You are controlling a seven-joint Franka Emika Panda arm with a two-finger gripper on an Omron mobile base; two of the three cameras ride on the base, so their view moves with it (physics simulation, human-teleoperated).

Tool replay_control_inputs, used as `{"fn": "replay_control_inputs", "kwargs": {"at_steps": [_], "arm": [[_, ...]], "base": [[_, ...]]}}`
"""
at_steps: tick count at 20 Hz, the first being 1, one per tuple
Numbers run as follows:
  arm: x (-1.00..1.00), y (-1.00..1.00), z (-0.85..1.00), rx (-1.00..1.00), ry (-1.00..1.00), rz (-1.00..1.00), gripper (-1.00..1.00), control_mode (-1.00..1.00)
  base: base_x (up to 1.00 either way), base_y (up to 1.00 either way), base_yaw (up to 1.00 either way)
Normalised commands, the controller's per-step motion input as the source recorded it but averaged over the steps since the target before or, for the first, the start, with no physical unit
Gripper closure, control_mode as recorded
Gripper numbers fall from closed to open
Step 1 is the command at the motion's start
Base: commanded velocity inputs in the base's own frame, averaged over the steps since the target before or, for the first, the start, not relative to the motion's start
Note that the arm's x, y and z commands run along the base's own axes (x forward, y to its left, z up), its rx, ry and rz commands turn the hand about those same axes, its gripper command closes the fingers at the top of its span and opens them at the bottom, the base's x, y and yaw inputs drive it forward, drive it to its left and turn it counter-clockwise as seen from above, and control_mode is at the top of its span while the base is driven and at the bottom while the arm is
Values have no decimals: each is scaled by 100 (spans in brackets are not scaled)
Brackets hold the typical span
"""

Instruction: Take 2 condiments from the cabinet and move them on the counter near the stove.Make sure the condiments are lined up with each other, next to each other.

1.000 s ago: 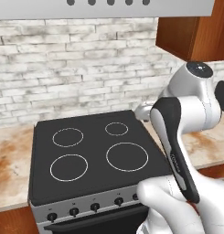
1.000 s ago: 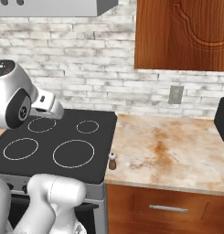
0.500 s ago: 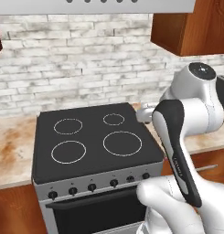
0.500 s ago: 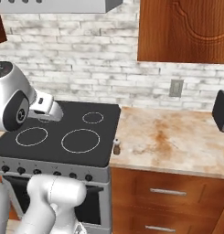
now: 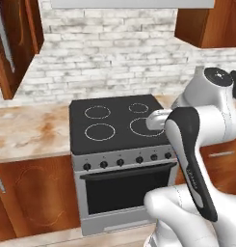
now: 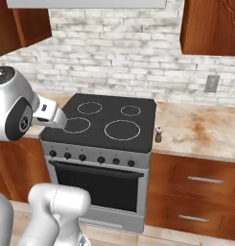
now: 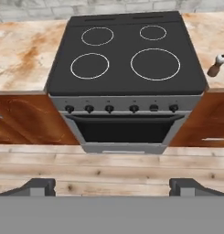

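Note:
A small dark-brown shaker with a pale cap point(image 6: 158, 134) stands upright on the beige counter point(image 6: 205, 132), just right of the stove point(image 6: 107, 125). The hand view shows the same shaker point(image 7: 217, 65) at the right edge, beside the black cooktop point(image 7: 127, 55). My gripper point(image 7: 112, 187) hangs open and empty, well in front of the oven and over the wooden floor, far from the shaker. The reddish-brown wall cabinet point(image 5: 13, 43) hangs at the upper left; its inside is hidden.
Another wall cabinet point(image 6: 212, 26) hangs at the upper right above a wall outlet point(image 6: 212, 82). Drawers with silver handles point(image 6: 205, 180) sit below the right counter. More counter point(image 5: 30, 130) stretches left of the stove. My white arm point(image 5: 196, 144) fills the right of the left base view.
The whole picture has shifted: the base has backed away and moved left, so the stove's oven front and the floor now show. The shaker stays beside the stove. The gripper stays open.

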Motion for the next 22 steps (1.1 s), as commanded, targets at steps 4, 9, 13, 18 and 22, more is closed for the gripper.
{"fn": "replay_control_inputs", "kwargs": {"at_steps": [4, 9, 13, 18, 22], "arm": [[0, 0, 0, 0, 0, 0, -100, 100], [0, 0, 0, 0, 0, 0, -100, 100], [0, 0, 0, 0, 0, 0, -100, 100], [0, 0, 0, 0, 0, 0, -100, 100], [0, 0, 0, 0, 0, 0, -100, 100]], "base": [[-61, 100, 9], [-20, 99, 8], [0, 90, 1], [2, 82, 0], [21, 51, 0]]}}
